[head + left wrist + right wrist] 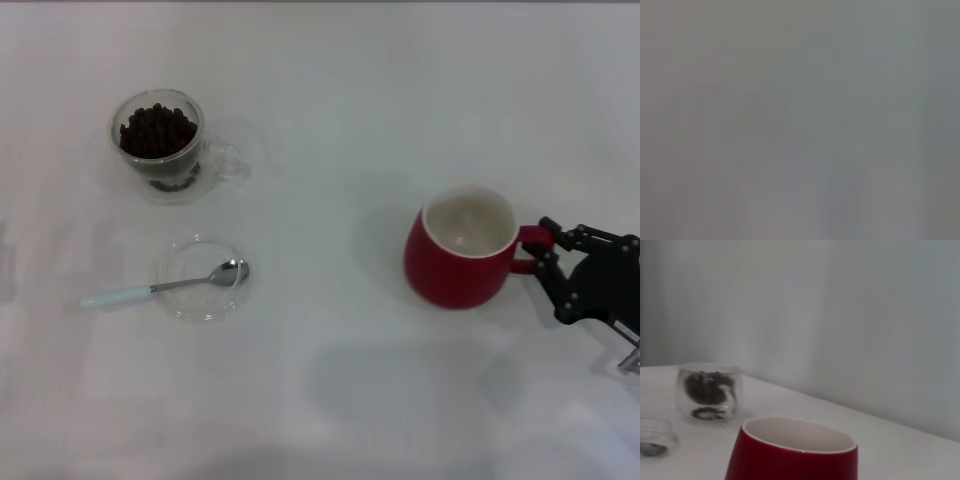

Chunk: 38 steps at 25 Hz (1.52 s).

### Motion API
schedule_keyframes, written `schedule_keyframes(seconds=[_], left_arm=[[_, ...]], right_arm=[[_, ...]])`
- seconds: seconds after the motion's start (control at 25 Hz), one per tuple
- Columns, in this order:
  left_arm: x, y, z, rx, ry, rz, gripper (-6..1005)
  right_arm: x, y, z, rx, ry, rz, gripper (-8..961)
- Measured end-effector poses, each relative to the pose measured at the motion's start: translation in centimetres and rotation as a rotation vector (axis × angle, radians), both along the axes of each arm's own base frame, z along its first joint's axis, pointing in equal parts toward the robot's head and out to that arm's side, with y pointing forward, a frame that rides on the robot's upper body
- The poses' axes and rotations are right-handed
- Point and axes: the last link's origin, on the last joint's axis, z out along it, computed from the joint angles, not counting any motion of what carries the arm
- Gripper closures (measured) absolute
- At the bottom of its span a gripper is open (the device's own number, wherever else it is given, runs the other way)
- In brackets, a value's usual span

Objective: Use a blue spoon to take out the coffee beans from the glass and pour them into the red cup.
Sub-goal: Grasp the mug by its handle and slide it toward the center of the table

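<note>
Nearest the robot, at about four o'clock on the white table (330,90), the right gripper (545,250) sits at the handle of the red cup (460,255), its black fingers (553,228) set on either side of the red loop; whether they actually pinch it cannot be told. The cup stands upright, its white inside showing no beans. At about eight o'clock the blue spoon (165,287) lies untouched, its metal bowl resting in a flat clear dish (205,305) and its pale handle pointing out toward nine o'clock. Farther off, at about ten o'clock, the glass (160,145) holds the coffee beans (157,130) in a heap near its rim. The left gripper is not in view, and its wrist camera shows only a blank grey field.

The likely risks: a pull on the loop could tip or drag the cup, and the thin spoon, lying flat with its bowl in the dish, could skid the dish or slip during pickup. A glass that full may shed beans at the first scoop.
</note>
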Motion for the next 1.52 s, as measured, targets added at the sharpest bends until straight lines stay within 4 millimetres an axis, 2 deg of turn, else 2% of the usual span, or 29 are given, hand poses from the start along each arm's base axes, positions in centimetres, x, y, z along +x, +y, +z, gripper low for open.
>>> schedule_keyframes(seconds=[0.16,0.56,0.88,1.52], left_arm=[[0.1,0.0,-0.1,-0.002,0.000,-0.002,545],[0.1,0.0,-0.1,-0.003,-0.001,-0.005,544],[0.1,0.0,-0.1,-0.003,0.000,-0.006,545],[0.2,0.0,-0.2,-0.010,0.000,-0.008,546]], right_arm=[[-0.9,0.2,-0.7,-0.036,0.008,0.040,772],[-2.8,0.7,-2.8,-0.118,0.006,0.114,735],[-3.6,0.8,-3.5,-0.155,0.005,0.154,705],[-3.1,0.6,-3.1,-0.161,-0.013,0.161,641]])
